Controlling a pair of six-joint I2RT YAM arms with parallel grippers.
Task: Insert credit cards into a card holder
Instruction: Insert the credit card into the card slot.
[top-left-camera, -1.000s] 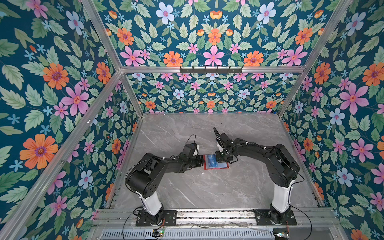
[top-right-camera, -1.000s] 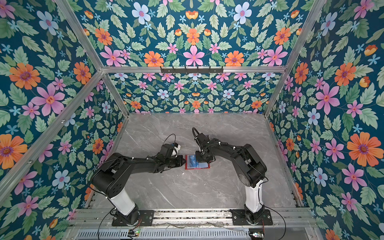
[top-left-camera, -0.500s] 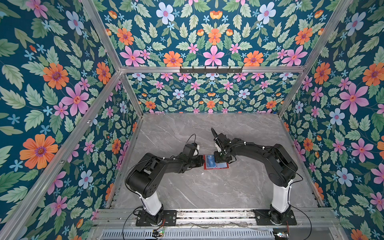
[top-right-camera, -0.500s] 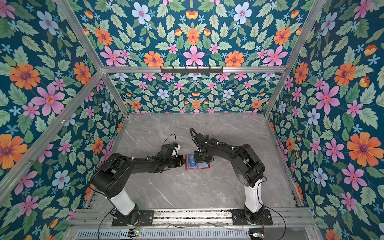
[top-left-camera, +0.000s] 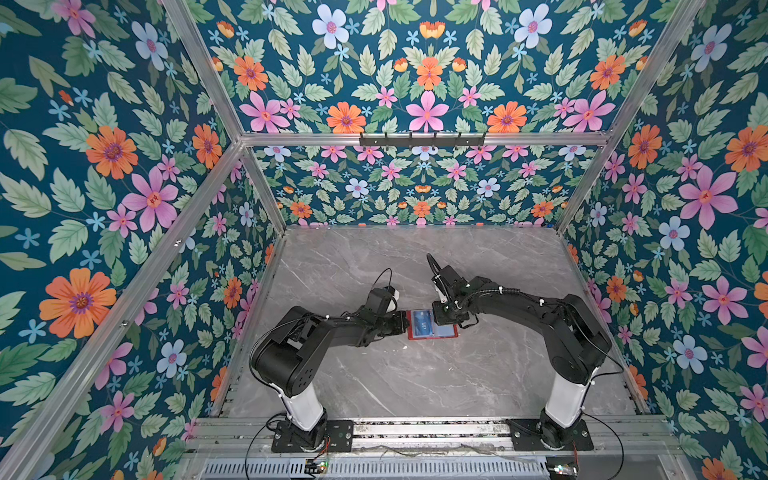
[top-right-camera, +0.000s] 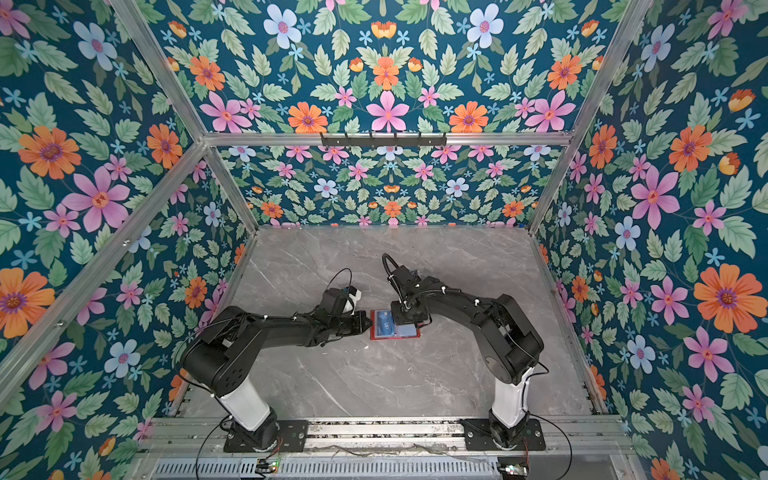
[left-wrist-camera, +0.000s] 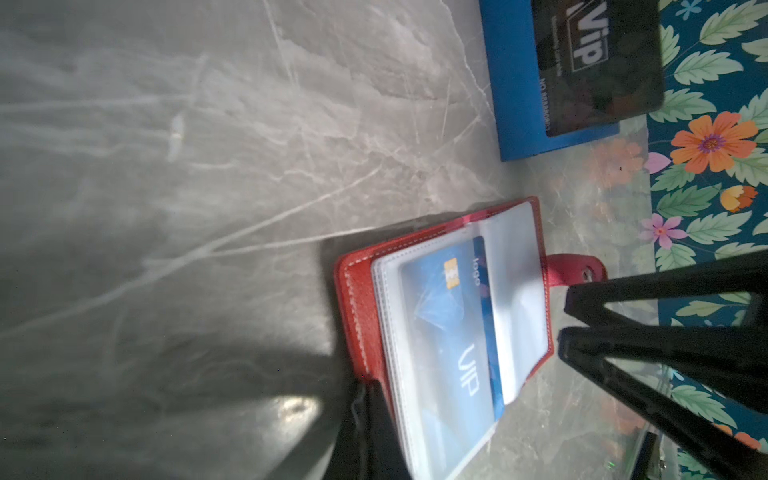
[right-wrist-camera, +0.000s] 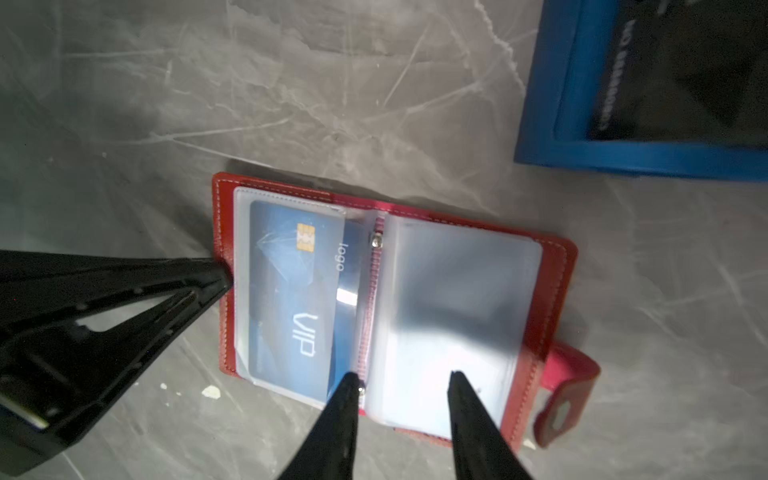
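The card holder (right-wrist-camera: 552, 291) lies open and flat at the centre of the worktop (top-left-camera: 374, 374). Its long axis is parallel to the front edge, its spine runs front to back, and its snap tab (right-wrist-camera: 569, 386) points toward the right edge.

A blue card (right-wrist-camera: 291, 291) sits in the left-page sleeve, long axis parallel to the spine. A bare strip beside the spine suggests it is not fully home.

Step in hand, as judged: seating this card. The next move calls for a sideways push away from the spine.

- **Right gripper** (right-wrist-camera: 401, 378): fingers narrowly apart and empty, over the spine.
- **Left gripper** (right-wrist-camera: 222, 276): fingers closed, tips on the left cover edge. Whether they pinch or press cannot be told.
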